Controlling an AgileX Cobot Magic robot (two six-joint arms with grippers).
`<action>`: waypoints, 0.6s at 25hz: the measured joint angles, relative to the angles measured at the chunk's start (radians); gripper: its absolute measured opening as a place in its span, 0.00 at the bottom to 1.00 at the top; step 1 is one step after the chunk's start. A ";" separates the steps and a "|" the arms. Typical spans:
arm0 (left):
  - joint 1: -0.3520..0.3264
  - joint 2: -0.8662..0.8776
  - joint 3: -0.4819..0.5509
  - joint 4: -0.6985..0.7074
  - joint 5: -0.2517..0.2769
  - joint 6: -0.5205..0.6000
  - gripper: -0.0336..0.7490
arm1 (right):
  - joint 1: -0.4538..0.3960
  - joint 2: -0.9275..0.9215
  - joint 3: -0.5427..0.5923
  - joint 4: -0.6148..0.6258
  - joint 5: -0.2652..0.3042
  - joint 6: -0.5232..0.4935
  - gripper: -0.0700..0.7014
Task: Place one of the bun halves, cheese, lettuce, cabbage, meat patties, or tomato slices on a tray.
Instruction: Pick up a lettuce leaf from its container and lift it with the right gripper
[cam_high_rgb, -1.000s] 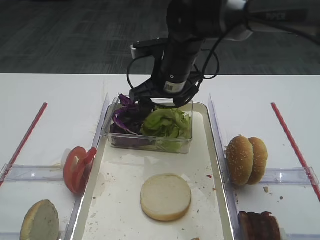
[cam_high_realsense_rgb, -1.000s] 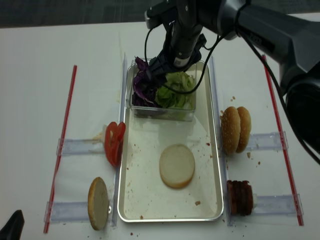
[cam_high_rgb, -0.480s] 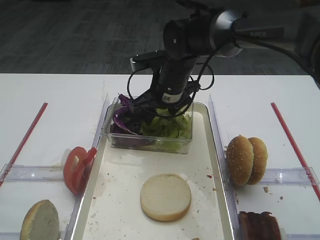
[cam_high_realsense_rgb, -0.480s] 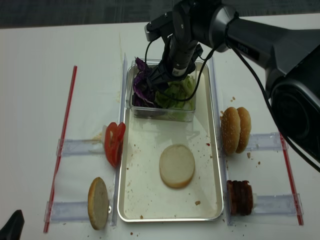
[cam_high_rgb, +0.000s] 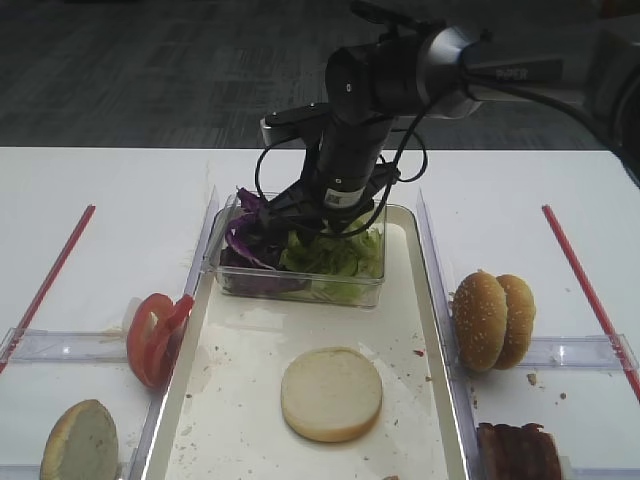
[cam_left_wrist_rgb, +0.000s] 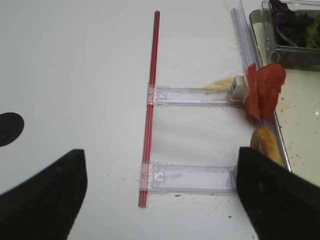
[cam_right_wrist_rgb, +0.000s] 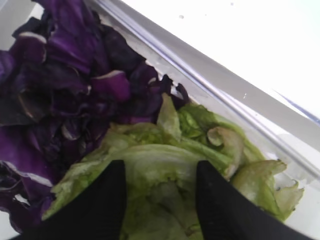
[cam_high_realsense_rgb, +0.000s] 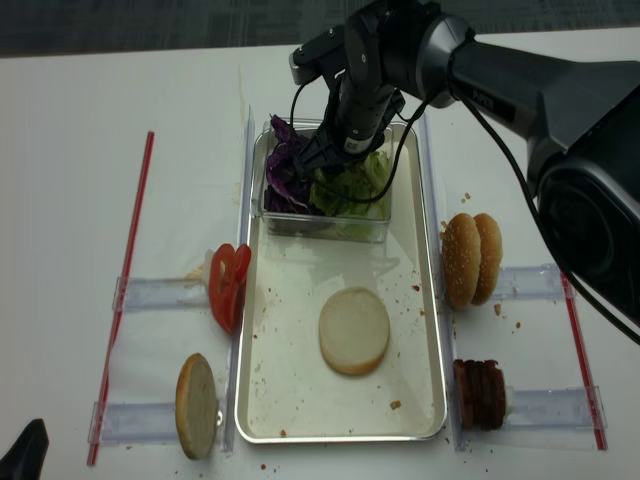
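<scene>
Pressing down into the clear tub (cam_high_rgb: 300, 285), the right end effector (cam_right_wrist_rgb: 159, 200) has its two fingers (cam_right_wrist_rgb: 100, 205) straddling the lettuce (cam_right_wrist_rgb: 165, 175), tips cut off below; whether they pinch is unclear. Cabbage (cam_right_wrist_rgb: 60, 80) lies left, tray (cam_high_realsense_rgb: 420, 330) beneath.

Two high views overlook the tray (cam_high_rgb: 425, 300) from front and above; wrist cameras look down close.

Right arm reaches in from the right, wrist bent straight down. Right gripper (cam_right_wrist_rgb: 160, 200) low, both black fingers (cam_right_wrist_rgb: 102, 205) apart, a gap showing between them. Left gripper (cam_left_wrist_rgb: 160, 195) hovers, jaws spread wide.
</scene>
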 joint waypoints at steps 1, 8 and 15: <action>0.000 0.000 0.000 0.000 0.000 0.000 0.80 | 0.000 0.000 0.000 0.000 0.000 0.000 0.55; 0.000 0.000 0.000 0.000 0.000 0.000 0.80 | 0.000 0.000 0.000 -0.016 -0.001 0.000 0.46; 0.000 0.000 0.000 0.000 0.000 0.000 0.80 | 0.000 0.010 0.000 -0.026 0.001 -0.001 0.46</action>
